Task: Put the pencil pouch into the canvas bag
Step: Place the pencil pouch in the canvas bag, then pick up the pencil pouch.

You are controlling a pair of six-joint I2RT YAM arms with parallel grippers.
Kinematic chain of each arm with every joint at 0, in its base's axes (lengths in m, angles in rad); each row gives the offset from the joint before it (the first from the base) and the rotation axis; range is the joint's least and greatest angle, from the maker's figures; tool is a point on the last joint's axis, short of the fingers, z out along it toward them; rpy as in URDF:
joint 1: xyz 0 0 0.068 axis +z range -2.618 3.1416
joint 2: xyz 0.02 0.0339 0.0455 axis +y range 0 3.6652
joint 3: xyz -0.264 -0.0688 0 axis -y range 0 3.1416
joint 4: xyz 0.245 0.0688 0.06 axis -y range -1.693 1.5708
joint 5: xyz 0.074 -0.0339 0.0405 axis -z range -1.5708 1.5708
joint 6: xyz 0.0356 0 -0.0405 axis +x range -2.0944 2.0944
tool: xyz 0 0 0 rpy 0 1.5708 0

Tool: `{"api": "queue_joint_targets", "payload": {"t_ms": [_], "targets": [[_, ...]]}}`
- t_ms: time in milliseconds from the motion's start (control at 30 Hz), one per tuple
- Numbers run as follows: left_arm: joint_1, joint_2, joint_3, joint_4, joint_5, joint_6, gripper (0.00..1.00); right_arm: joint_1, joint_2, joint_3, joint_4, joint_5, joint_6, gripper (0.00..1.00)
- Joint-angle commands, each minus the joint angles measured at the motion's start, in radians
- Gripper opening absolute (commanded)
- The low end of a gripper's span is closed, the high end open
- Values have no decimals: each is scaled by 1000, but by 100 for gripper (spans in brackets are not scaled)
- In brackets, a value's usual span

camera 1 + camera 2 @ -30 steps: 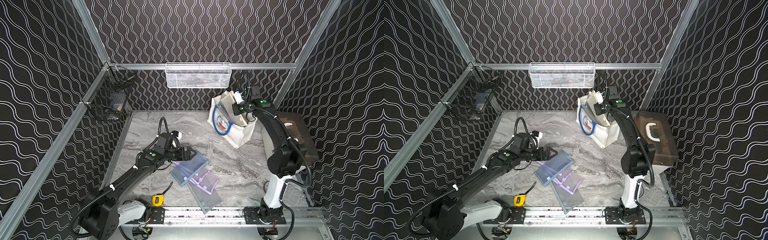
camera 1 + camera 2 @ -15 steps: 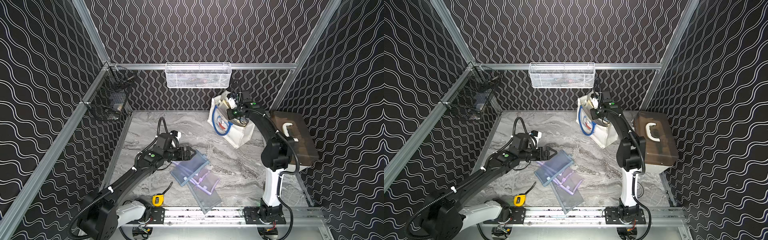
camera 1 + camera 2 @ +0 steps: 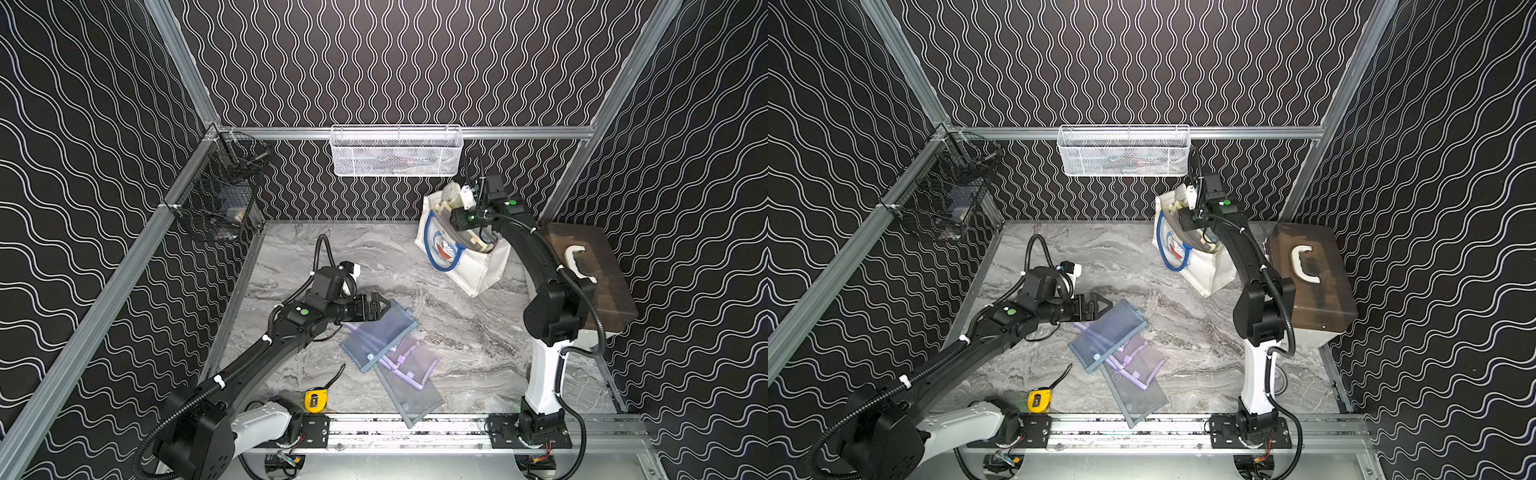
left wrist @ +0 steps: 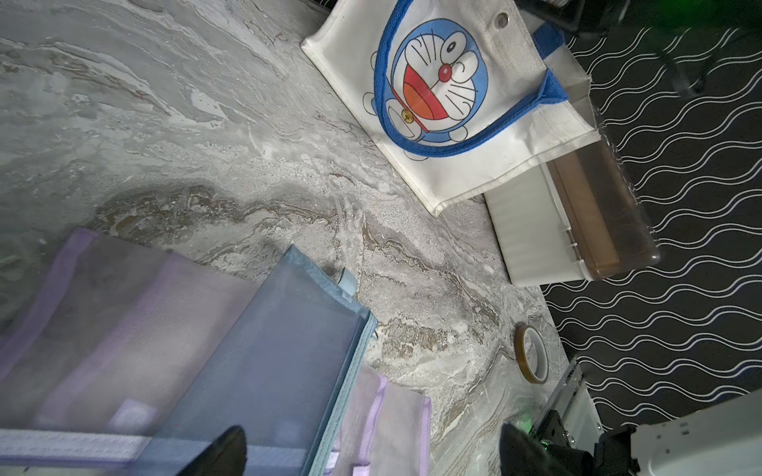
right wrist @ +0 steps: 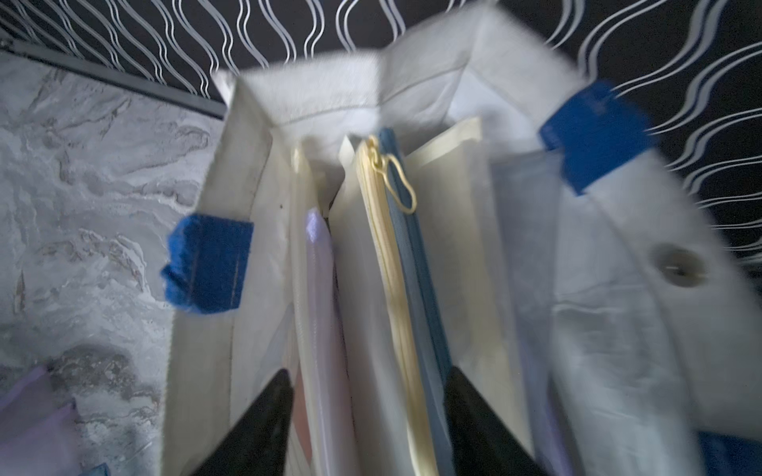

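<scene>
one bag [image 3: 469, 272], at least two pouches [image 5: 387, 255] standing inside it. three more overlap on the counter [image 3: 469, 345]: blue pouch [image 3: 380, 336], purple pouch [image 3: 415, 357], grey pouch [image 3: 419, 397]. left pincer [image 3: 384, 305] spread at the blue pouch's corner, right pincer [image 5: 367, 391] spread over the bag.

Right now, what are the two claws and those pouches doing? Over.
Left claw open at corner of blue pouch, atop other pouches on table. Right claw open at mouth of canvas bag, zipped pouches upright inside. Path between looks clear.
</scene>
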Motion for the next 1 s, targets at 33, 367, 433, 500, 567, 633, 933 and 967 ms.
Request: {"api": "queue_joint_targets", "payload": {"t_ms": [33, 367, 433, 500, 567, 633, 933, 967], "targets": [[1, -12, -2, -21, -24, 14, 99, 6, -28, 123, -69, 46, 94, 71], [58, 113, 9, -128, -73, 60, 99, 206, -413, -379, -103, -223, 393, 83], [84, 147, 9, -128, -61, 66, 99, 271, -503, -593, -48, -325, 492, 83], [93, 179, 11, -113, -49, 74, 99, 302, -574, -809, 49, -433, 595, 83], [95, 215, 14, -91, -44, 88, 99, 318, -614, -1004, 186, -539, 685, 83], [95, 250, 19, -72, -38, 102, 99, 322, -595, -1138, 302, -634, 738, 83], [93, 390, 18, 13, 23, 127, 99, 344, -344, -1149, 443, -722, 712, 83], [93, 391, 4, 27, 30, 116, 98, 344, -315, -1147, 458, -726, 716, 82]]}}
